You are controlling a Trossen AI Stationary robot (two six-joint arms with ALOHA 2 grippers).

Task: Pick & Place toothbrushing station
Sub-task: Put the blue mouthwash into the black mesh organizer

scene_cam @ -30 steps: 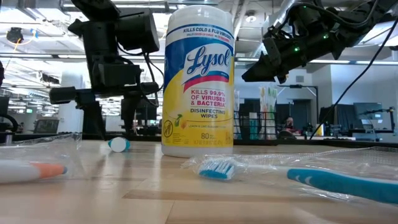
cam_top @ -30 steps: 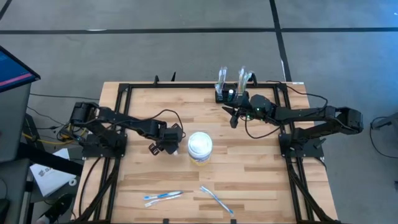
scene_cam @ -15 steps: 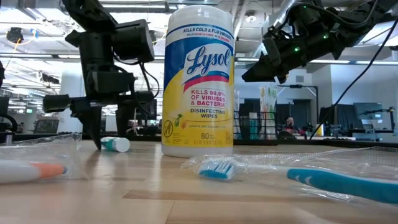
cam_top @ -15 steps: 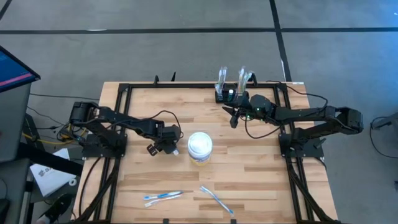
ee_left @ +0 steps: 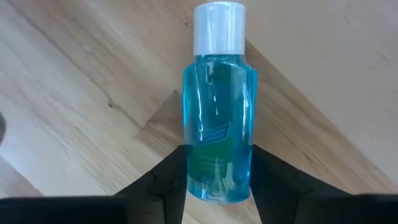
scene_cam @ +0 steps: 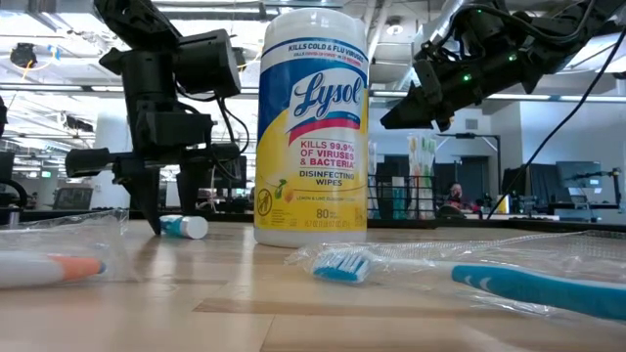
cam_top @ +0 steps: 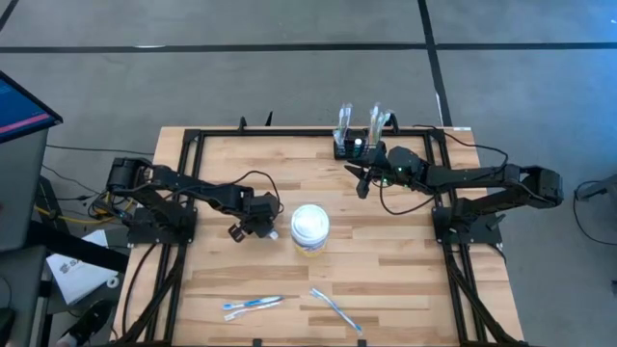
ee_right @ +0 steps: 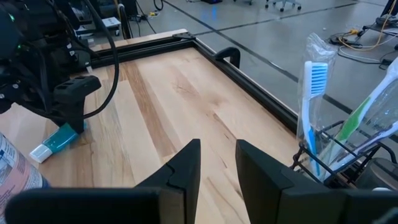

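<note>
The toothbrushing station, a small black rack [cam_top: 352, 146] holding wrapped toothbrushes, stands at the table's far edge; it also shows in the right wrist view [ee_right: 336, 163]. My right gripper [cam_top: 362, 185] hovers just on the near side of the rack, above the table, open by a small gap and empty. My left gripper [cam_top: 239, 229] is down at the table left of the white wipes tub [cam_top: 310, 227], shut on a small blue bottle with a white cap [ee_left: 217, 112]. The bottle lies on its side on the wood [scene_cam: 186, 227]. My left gripper pinches the blue bottle's body near its base end [ee_left: 217, 177] between its two fingers, one on each side. The fingers [scene_cam: 156, 210] come from above, pointing down. The bottle lies on its side on the table, with its cap end [ee_left: 217, 28] pointing away from the gripper.
The tall wipes tub [scene_cam: 311, 127] stands at the table's middle, right of my left gripper. Wrapped toothbrushes [cam_top: 253, 305] [cam_top: 335, 308] lie near the front edge. A black metal frame [cam_top: 193, 145] runs along the far and side edges.
My left gripper has come down to the table at the blue bottle and moved slightly toward the left edge. The bottle has shifted a little on the wood. My right gripper has kept still.
</note>
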